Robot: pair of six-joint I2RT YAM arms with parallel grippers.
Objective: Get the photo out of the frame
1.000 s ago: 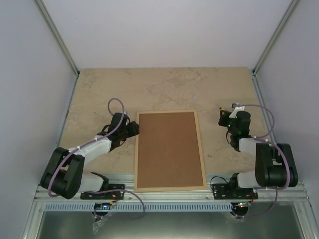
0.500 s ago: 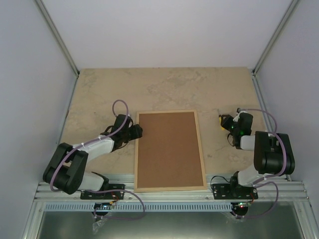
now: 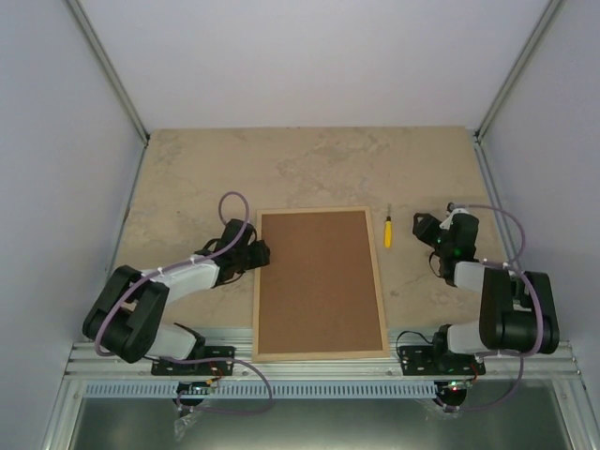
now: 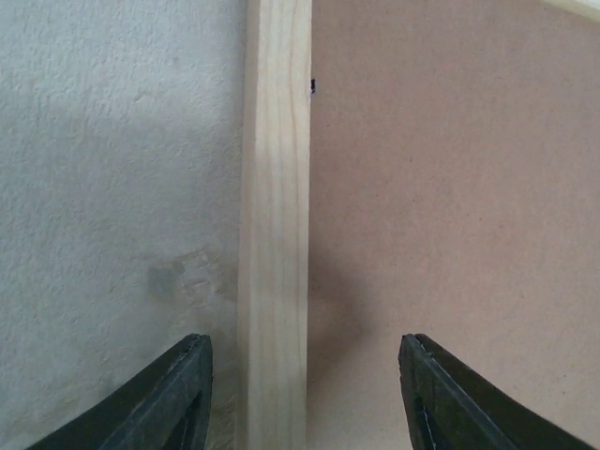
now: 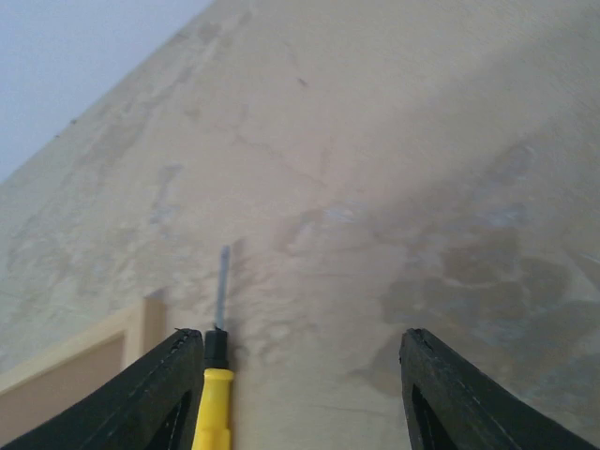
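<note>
At left: left gripper [image 3: 259, 251], fingers spread, nothing held, straddling the left rail of the frame [image 4: 275, 216], low over the table [image 3: 309, 159]. At centre: frame face down and flat, long side running away from the bases, brown backing [image 3: 319, 281] filling it. No photo visible; presumably under the backing. Small dark mark [image 4: 312, 86] at the rail's inner edge in the left wrist view, possibly a retaining tab, too small to tell. Treat the rail as stiff, light and narrow; grip across its width only. Treat the backing as thin and rigid; lift at an edge. Expect the photo to be thin, limp and easily creased; take by a margin, never the centre. Right of the frame: screwdriver [image 3: 387, 231] lying on the table, clear of the frame. At right: right gripper [image 3: 422, 225], fingers spread, empty, near the screwdriver.
</note>
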